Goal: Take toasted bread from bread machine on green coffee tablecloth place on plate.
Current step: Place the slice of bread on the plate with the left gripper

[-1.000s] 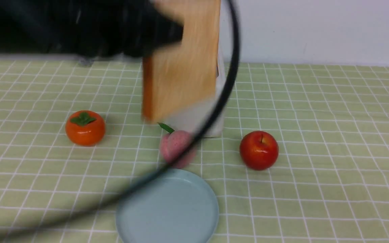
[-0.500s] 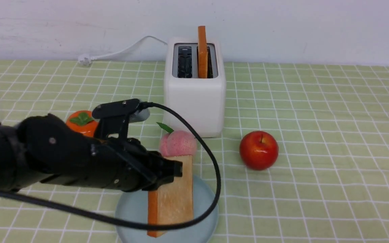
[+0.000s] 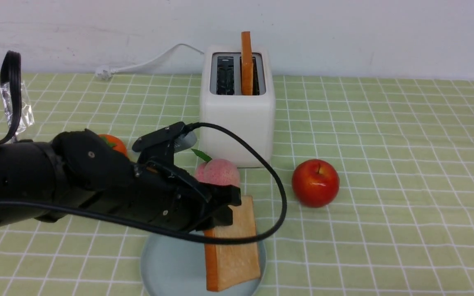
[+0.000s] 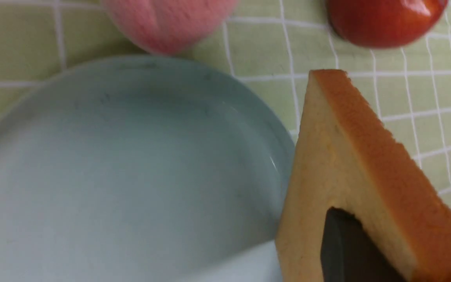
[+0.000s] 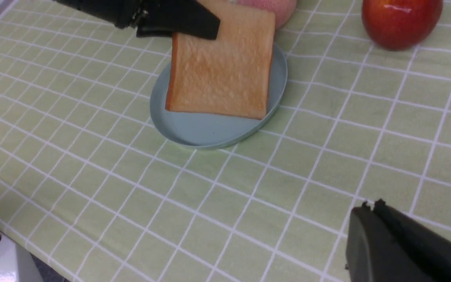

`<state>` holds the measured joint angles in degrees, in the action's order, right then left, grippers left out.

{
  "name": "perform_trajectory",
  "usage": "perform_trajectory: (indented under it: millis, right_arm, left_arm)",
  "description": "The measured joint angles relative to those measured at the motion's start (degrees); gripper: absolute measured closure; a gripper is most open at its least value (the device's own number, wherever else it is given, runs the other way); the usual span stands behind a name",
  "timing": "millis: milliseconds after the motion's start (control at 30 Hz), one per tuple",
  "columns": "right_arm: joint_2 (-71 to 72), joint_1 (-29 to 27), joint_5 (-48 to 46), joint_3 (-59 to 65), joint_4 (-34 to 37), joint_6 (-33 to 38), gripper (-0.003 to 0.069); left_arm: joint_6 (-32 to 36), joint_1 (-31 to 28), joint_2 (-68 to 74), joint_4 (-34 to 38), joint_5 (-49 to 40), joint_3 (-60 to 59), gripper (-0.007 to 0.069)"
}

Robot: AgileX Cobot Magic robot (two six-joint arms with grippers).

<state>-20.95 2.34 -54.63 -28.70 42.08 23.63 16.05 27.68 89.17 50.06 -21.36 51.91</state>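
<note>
- While the left gripper (image 3: 228,209) pinches the top edge of a square tan-orange toast slice with a darker crust (image 3: 233,250), that slice stands on edge, tilted, over the right half of the round pale blue-grey plate with a low rim (image 3: 167,263).
- Left wrist view: one dark jaw lies flat on the slice's face, so the grip is closed on the bread.
- The slice's lower edge looks at or just above the plate floor near the rim; no view confirms contact.
- Second slice (image 3: 246,61), same look, stands upright in the right slot of the boxy white two-slot toaster (image 3: 237,127) at the back of the light green white-grid tablecloth (image 3: 385,164); the left slot is empty.
- Step, as I read it: placing slice one, release not yet done; about halfway through.
- Next move calls for: lay the slice toward the bare left side of the plate so it lands flat inside the rim, then open the jaws and lift clear of the peach. Released this upright, it could tip off the rim.
- Clutter: pink peach (image 3: 216,172) just behind the plate, near the gripper; red apple (image 3: 315,183) well apart to the right; orange persimmon (image 3: 115,144) mostly hidden behind the left arm.
- Right gripper (image 5: 372,204) hangs over the tablecloth, well apart from the plate; its jaws are shut.
</note>
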Motion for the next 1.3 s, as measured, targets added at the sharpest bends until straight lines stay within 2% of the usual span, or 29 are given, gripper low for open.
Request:
perform_trajectory:
  millis: [233,333,433,467,500,633,733,833,933,1033,1067,1167,1200,1267,1300]
  right_arm:
    - [0.0,0.0,0.1,0.0,0.8,0.0,0.0659]
    - [0.0,0.0,0.1,0.0,0.9,0.0,0.0659]
    - [0.0,0.0,0.1,0.0,1.2,0.0,0.0657]
    - [0.0,0.0,0.0,0.0,1.6,0.0,0.0656]
    - [0.0,0.0,-0.1,0.0,1.6,0.0,0.0656]
    - [0.0,0.0,-0.4,0.0,2.5,0.0,0.0655]
    - [0.0,0.0,-0.4,0.0,2.5,0.0,0.0655]
    - [0.0,0.0,-0.5,0.0,2.6,0.0,0.0655]
    - [0.0,0.0,-0.6,0.0,3.0,0.0,0.0655]
    - [0.0,0.0,-0.6,0.0,3.6,0.0,0.0657]
    - [0.0,0.0,-0.5,0.0,3.9,0.0,0.0658]
    - [-0.7,0.0,-0.5,-0.3,4.0,0.0,0.0659]
    - [-1.6,0.0,-0.6,-0.7,4.0,0.0,0.0659]
    - [-4.3,0.0,-1.3,-2.3,4.3,0.0,0.0659]
    - [-6.7,0.0,-1.8,-3.8,4.9,0.0,0.0659]
  left_arm:
    - [2.8,0.0,2.0,-0.4,1.2,0.2,0.0524]
    - [3.3,-0.1,3.5,-0.4,2.1,0.2,0.0500]
    - [3.4,-0.1,4.2,-1.3,2.8,0.2,0.0424]
    - [3.4,-0.1,4.2,-2.6,2.9,0.2,0.0359]
    - [3.4,-0.1,4.2,-3.1,2.9,0.2,0.0351]
    - [2.9,-0.1,3.4,-8.8,2.0,0.2,0.0184]
    - [0.9,-0.1,2.2,-12.8,1.5,0.2,0.0125]
    - [-7.1,-0.1,-0.2,-24.1,0.1,0.2,0.0069]
    - [-16.8,-0.1,-3.0,-34.8,-3.1,0.2,0.0063]
    - [-23.6,-0.1,-5.6,-41.1,-6.0,0.2,0.0063]
    - [-29.3,-0.1,-8.4,-46.2,-9.1,0.2,0.0063]
    - [-36.2,-0.1,-13.5,-52.2,-12.6,0.2,0.0084]
    - [-37.8,-0.1,-14.8,-53.4,-13.2,0.2,0.0102]
    - [-40.7,-0.1,-20.0,-56.9,-14.8,0.2,0.0188]
    - [-41.4,-0.1,-23.4,-58.6,-15.2,0.2,0.0267]
